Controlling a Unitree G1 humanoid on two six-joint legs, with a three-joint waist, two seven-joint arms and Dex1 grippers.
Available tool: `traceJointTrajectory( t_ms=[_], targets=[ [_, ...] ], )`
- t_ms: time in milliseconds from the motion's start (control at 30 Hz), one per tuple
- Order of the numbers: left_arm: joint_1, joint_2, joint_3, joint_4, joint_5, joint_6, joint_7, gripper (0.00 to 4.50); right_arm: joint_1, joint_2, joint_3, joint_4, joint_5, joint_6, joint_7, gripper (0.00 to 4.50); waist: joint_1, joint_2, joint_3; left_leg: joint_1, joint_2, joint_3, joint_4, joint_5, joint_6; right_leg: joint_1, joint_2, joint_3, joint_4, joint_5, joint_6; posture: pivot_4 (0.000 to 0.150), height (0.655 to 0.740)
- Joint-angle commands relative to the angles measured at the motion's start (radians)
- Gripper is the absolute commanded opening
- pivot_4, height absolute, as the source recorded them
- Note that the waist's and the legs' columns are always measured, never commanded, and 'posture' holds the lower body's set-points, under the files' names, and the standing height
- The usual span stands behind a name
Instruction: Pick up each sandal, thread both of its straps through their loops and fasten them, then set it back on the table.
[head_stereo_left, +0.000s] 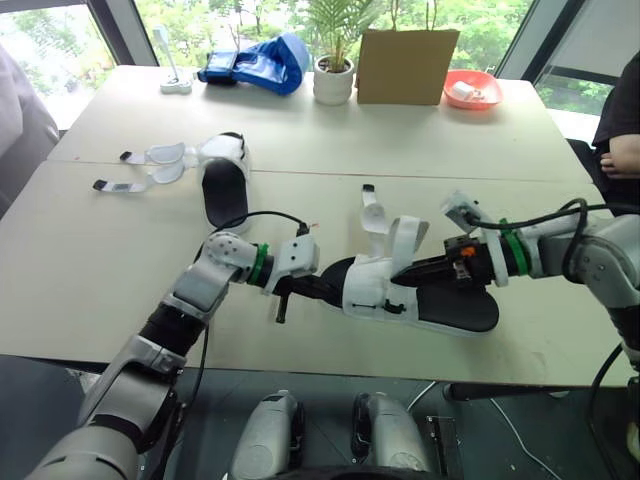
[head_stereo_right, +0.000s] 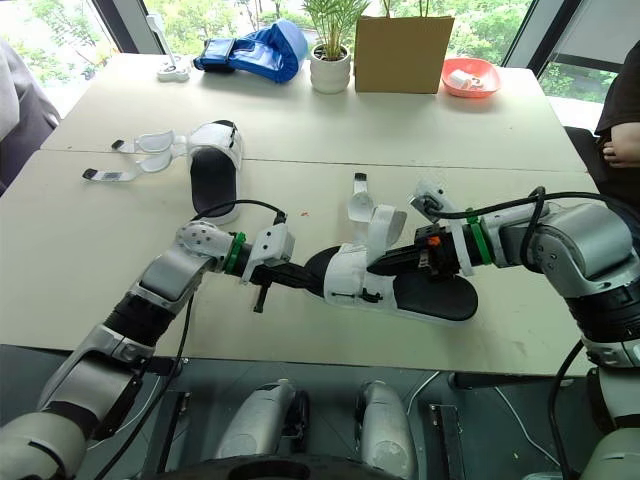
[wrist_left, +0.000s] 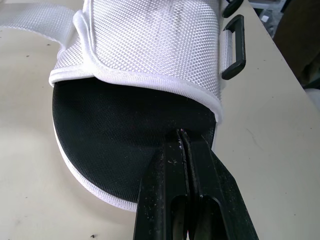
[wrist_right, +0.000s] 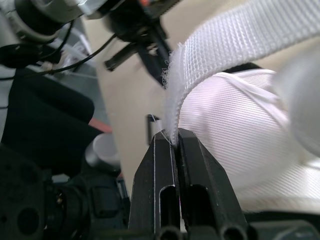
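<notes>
One sandal (head_stereo_left: 372, 290), black sole with a white mesh upper, lies near the table's front edge between my two grippers. My left gripper (head_stereo_left: 328, 290) is shut on the toe end of its sole (wrist_left: 115, 145). From the other side, my right gripper (head_stereo_left: 402, 272) is shut on one white strap (wrist_right: 235, 45), which arches up over the upper. A second strap (head_stereo_left: 372, 212) of this sandal stands loose, its black tip pointing up. The other sandal (head_stereo_left: 225, 185) rests at the back left, with both straps (head_stereo_left: 150, 168) spread flat to its left.
Along the far edge stand a blue bag (head_stereo_left: 255, 62), a potted plant (head_stereo_left: 333, 78), a cardboard box (head_stereo_left: 405, 65) and a red bowl (head_stereo_left: 472, 90). A white stand (head_stereo_left: 175, 82) is at the far left. A person's arm (head_stereo_left: 620, 155) is at the right edge.
</notes>
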Motion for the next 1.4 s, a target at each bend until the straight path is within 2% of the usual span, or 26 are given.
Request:
traceJointTrajectory(
  t_ms=[33,200,333,433,533,633,667,833,933,1000,1067,1167,1400],
  targets=[
    [0.010,0.008,-0.014,0.024,0.036,0.009,0.014,0.00,0.068,-0.030,0.030,-0.099,-0.070,-0.034,0.018,0.04,0.001,0.000,0.000,0.000,0.000,0.000,0.000,0.000,0.000,0.000,0.000,0.000,0.000,0.000,0.000,0.150,0.7214],
    [0.006,0.003,-0.013,0.025,0.035,0.011,0.015,0.00,0.137,-0.025,0.061,-0.121,-0.200,-0.129,-0.009,0.04,-0.001,0.000,0.000,0.001,0.000,-0.001,0.000,0.000,0.000,0.001,0.000,-0.001,0.000,0.000,0.000,0.150,0.7214],
    [-0.001,-0.010,-0.016,0.033,0.036,0.012,0.019,0.00,0.180,-0.013,0.012,-0.160,-0.184,-0.123,-0.023,0.04,0.000,0.000,-0.001,0.001,0.000,-0.001,0.001,0.000,-0.001,0.002,0.000,-0.001,0.000,0.000,0.000,0.150,0.7214],
    [-0.002,-0.014,-0.016,0.036,0.037,0.010,0.017,0.00,0.205,-0.014,-0.067,-0.201,-0.119,-0.071,-0.040,0.90,0.003,0.000,-0.001,0.001,0.000,-0.002,0.001,0.000,-0.001,0.002,0.000,-0.001,0.000,0.000,0.000,0.150,0.7214],
    [-0.001,-0.015,-0.016,0.038,0.039,0.009,0.015,0.00,0.226,-0.017,-0.159,-0.249,-0.055,-0.023,-0.069,2.44,0.002,0.000,-0.001,0.001,0.000,-0.002,0.001,0.000,-0.001,0.002,-0.001,-0.002,0.000,0.000,0.000,0.150,0.7214],
    [0.001,-0.014,-0.015,0.036,0.037,0.012,0.011,0.00,0.279,-0.034,-0.357,-0.343,0.098,0.087,-0.130,4.07,0.002,0.000,-0.001,0.000,0.000,-0.002,0.001,0.000,-0.001,0.002,-0.001,-0.002,-0.001,0.000,0.000,0.150,0.7214],
    [0.004,-0.013,-0.015,0.032,0.036,0.014,0.011,0.00,0.323,-0.032,-0.435,-0.379,0.153,0.130,-0.165,4.45,0.003,0.000,-0.001,0.000,0.000,-0.002,0.001,0.000,-0.001,0.002,-0.001,-0.002,-0.001,0.000,0.000,0.150,0.7214],
    [0.012,-0.015,-0.018,0.026,0.033,0.014,0.005,0.00,0.613,0.020,-0.726,-0.528,0.415,0.249,-0.346,4.45,0.005,0.000,-0.001,0.000,0.000,-0.004,0.000,0.000,-0.001,0.003,-0.001,-0.003,-0.002,0.000,0.000,0.150,0.7214],
    [0.009,-0.018,-0.020,0.035,0.034,0.006,-0.001,0.00,0.764,0.056,-0.776,-0.565,0.560,0.222,-0.481,4.45,0.002,0.002,-0.002,0.000,0.000,-0.004,0.000,0.000,-0.001,0.003,-0.001,-0.003,-0.001,0.000,0.000,0.150,0.7214],
    [0.002,-0.025,-0.022,0.048,0.036,0.001,-0.005,0.00,0.828,0.106,-0.732,-0.564,0.586,0.186,-0.591,4.45,0.002,0.002,-0.002,0.002,0.000,-0.004,0.000,0.000,-0.001,0.004,-0.001,-0.003,-0.001,0.000,0.000,0.150,0.7214],
    [-0.003,-0.029,-0.023,0.055,0.037,-0.002,-0.006,0.00,0.852,0.120,-0.698,-0.556,0.615,0.155,-0.667,4.45,0.002,0.003,-0.003,0.002,0.000,-0.004,0.000,0.000,-0.001,0.005,-0.001,-0.003,-0.001,0.000,0.000,0.150,0.7214],
    [-0.014,-0.042,-0.025,0.061,0.037,0.000,-0.006,0.00,0.830,0.163,-0.611,-0.504,0.574,0.119,-0.754,4.45,0.003,0.002,-0.003,0.002,0.000,-0.003,0.000,-0.001,0.001,0.005,-0.001,-0.002,-0.001,0.000,0.000,0.150,0.7214],
    [-0.020,-0.058,-0.029,0.061,0.039,0.001,-0.008,0.00,0.693,0.265,-0.486,-0.326,0.666,0.052,-0.919,4.45,0.001,0.003,-0.003,0.001,-0.001,-0.003,0.001,-0.001,0.002,0.004,-0.001,-0.003,-0.001,0.000,0.000,0.150,0.7214]
  ],
)
